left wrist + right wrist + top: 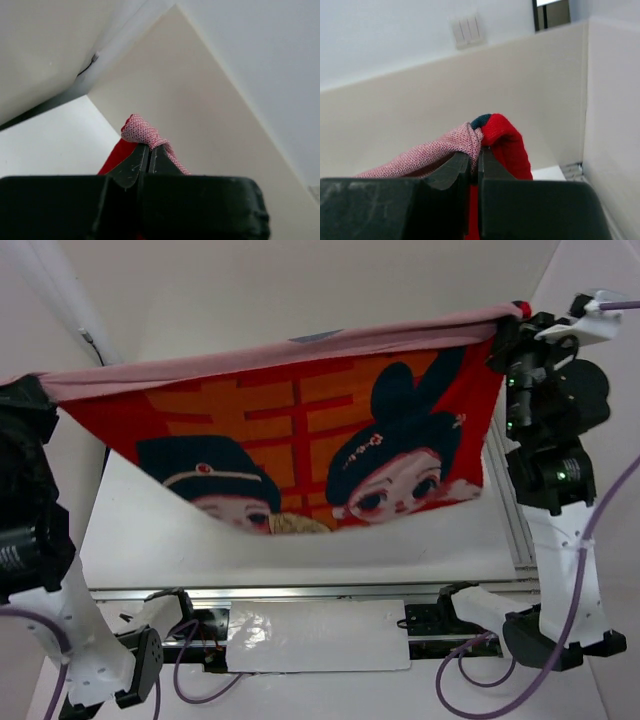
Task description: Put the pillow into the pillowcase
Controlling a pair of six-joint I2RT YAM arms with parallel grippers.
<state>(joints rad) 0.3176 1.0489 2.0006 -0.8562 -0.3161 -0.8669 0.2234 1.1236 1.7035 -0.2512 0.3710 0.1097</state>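
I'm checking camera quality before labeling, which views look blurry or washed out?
Top external: the pillowcase print is sharp and evenly lit. Left wrist: weave crisp at the left gripper, its black body soft. Right wrist: weave crisp at the right gripper, near body blurred.

This looks like a robotics lab test cell, not a home or a shop. The table (420, 540) is plain white and fenced by bare cream panels, a back panel (300, 290) behind it and a side panel (600, 265) on its right. Aluminium rail (300, 592) runs along the table's near edge, and more of it follows the right edge. Just in front of the table stand the left arm (70, 630) and the right arm (565, 550), with purple cables (583, 585) looping loose beside their bases. A white sheet (315, 635) lies between the bases. Beyond the table's panels, the right wrist view shows a painted wall (385, 40) with a switch plate (467, 31) and a dark-framed opening (551, 12).
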